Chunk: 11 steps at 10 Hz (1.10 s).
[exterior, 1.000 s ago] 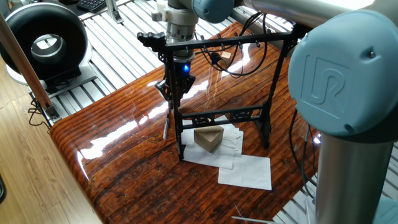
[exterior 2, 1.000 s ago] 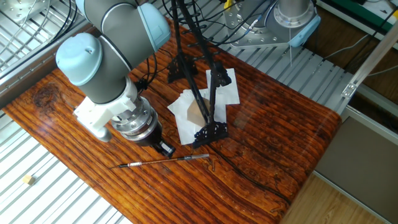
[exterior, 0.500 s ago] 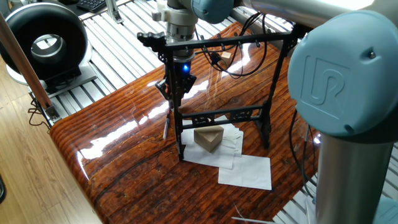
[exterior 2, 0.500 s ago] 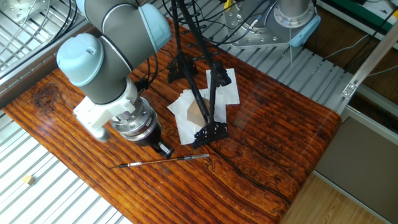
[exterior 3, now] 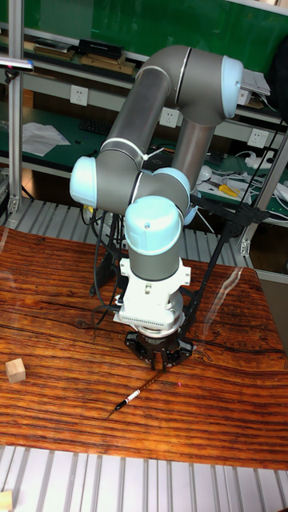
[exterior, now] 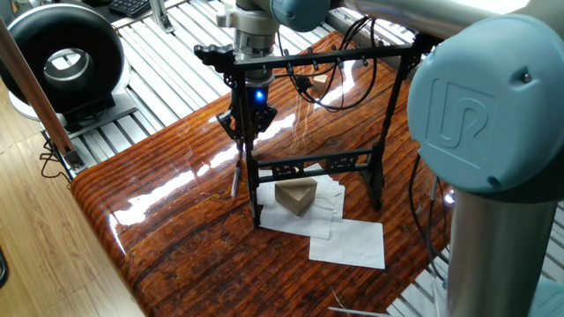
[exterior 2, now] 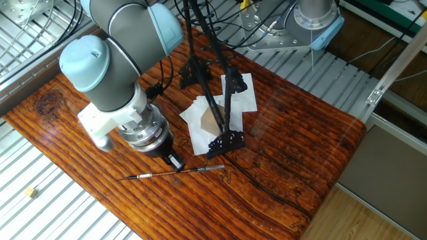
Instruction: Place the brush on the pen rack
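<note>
Keeping its height since the earlier frame, the hand (exterior 2: 175, 164) is hovering just above the brush (exterior 2: 172, 173) lying on the counter (exterior 2: 280, 133). Nearby, the pen rack (exterior: 308, 132) is standing right of the hand (exterior: 248, 134). The fingers are slightly apart; the brush (exterior 3: 134, 394) is lying near the hand (exterior 3: 160, 358).

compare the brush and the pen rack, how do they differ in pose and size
The brush lies flat on the wooden table; the pen rack stands upright on its feet. The brush is a single thin, short stick; the rack is a tall frame of two uprights and a crossbar, far bigger. The brush lies apart from the rack, not hung on it. Both look dark.
</note>
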Each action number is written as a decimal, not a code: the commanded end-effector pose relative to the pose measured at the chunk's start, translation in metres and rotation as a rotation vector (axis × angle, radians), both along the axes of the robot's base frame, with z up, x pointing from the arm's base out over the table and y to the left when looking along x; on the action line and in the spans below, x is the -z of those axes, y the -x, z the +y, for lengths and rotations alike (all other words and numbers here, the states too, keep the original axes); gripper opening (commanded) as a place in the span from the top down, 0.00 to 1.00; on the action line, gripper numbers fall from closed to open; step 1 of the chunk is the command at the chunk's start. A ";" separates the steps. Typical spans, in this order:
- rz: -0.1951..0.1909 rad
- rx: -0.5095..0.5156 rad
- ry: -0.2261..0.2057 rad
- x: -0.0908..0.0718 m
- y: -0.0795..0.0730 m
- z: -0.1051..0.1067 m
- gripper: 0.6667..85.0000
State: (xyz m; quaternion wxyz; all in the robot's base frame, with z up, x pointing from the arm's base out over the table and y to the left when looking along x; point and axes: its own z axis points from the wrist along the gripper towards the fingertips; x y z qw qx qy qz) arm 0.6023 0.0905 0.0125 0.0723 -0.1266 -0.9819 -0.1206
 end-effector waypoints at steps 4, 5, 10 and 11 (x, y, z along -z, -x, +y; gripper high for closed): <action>0.003 0.080 0.012 0.001 -0.006 0.000 0.70; 0.003 0.082 0.014 0.003 -0.006 -0.001 0.71; 0.003 0.097 0.029 0.006 -0.007 -0.003 0.73; 0.002 0.106 0.029 0.006 -0.008 -0.003 0.73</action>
